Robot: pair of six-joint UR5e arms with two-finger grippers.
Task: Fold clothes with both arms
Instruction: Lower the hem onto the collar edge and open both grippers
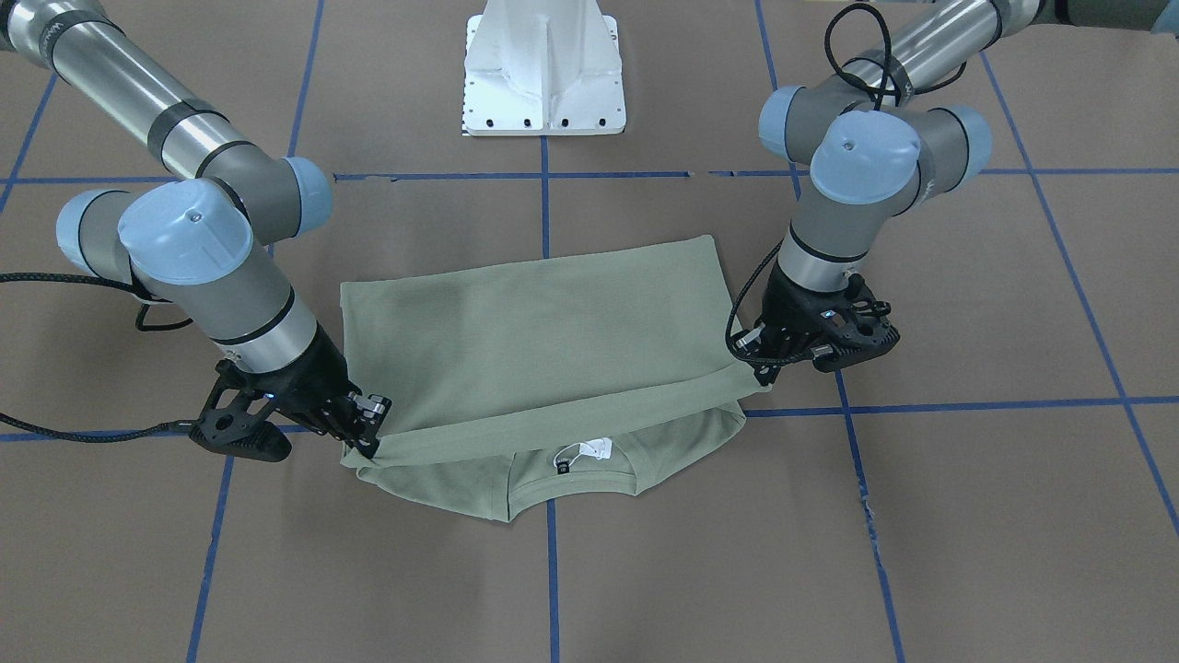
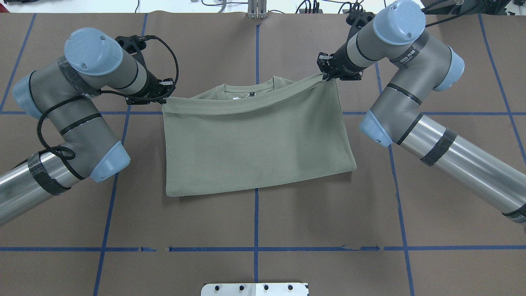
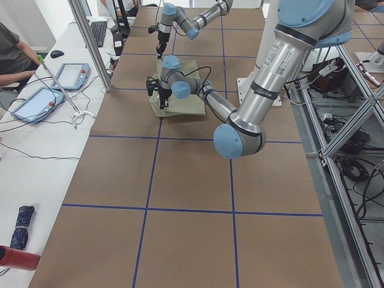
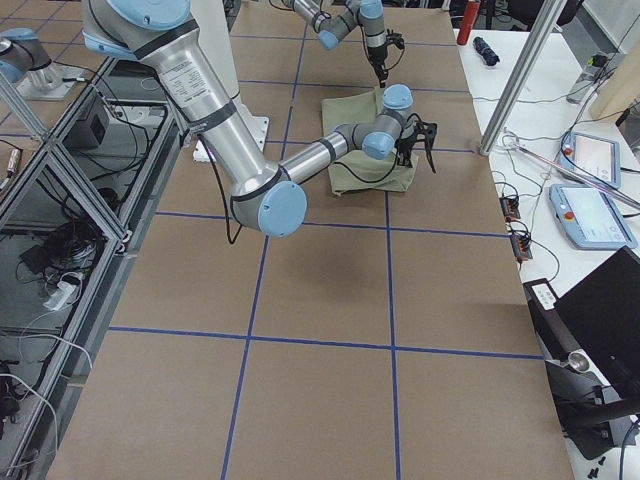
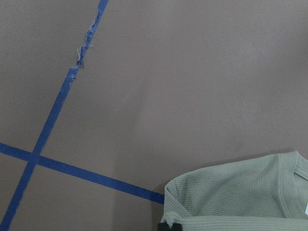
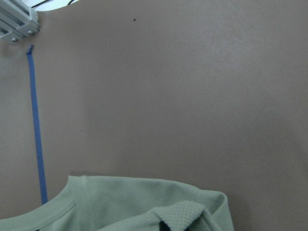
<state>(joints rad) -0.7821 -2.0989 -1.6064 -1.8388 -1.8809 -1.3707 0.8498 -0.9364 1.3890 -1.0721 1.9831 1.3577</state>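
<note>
A: Both pinch the shirt: left gripper on one hem corner, right gripper on the other.

B: Shirt's doubled over at the centre of the table, hem stretched crosswise between them, collar just beyond. Neither's nearer; I'd lower both together.

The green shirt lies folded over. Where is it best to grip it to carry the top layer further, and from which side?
Probably the two end corners of the hem band of the shirt, each from its outer side, where the left gripper and right gripper pinch now. The band runs nearly straight between them.
</note>
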